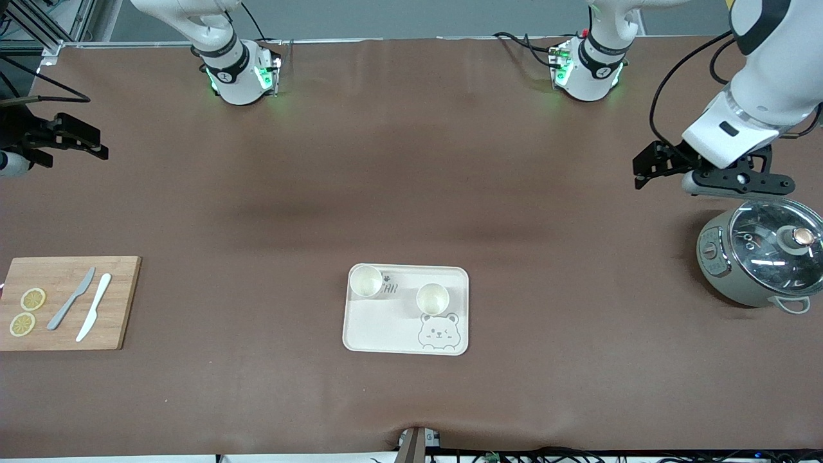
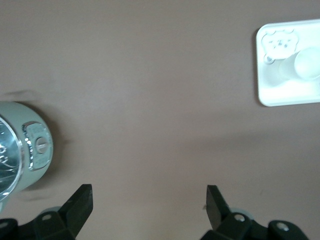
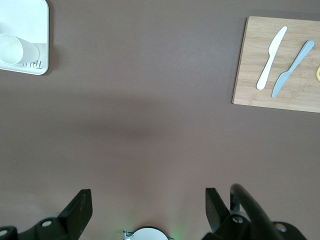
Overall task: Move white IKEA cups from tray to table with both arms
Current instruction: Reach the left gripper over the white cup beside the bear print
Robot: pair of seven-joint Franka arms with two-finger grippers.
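I saw the right claw empty, its fingers apart, over bare desk at its arm's end. Both small cream-white tapered cups stood upright on the cream rectangular bear-print tray. The left claw hung empty with fingers apart above the desk near the grey glass-lidded cooker.

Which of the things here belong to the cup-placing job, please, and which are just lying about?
Job:
- two white cups, standing on the bear tray
- left gripper, fingers open
- right gripper, fingers open

Lying about:
- cutting board
- two knives
- lemon slices
- lidded pot
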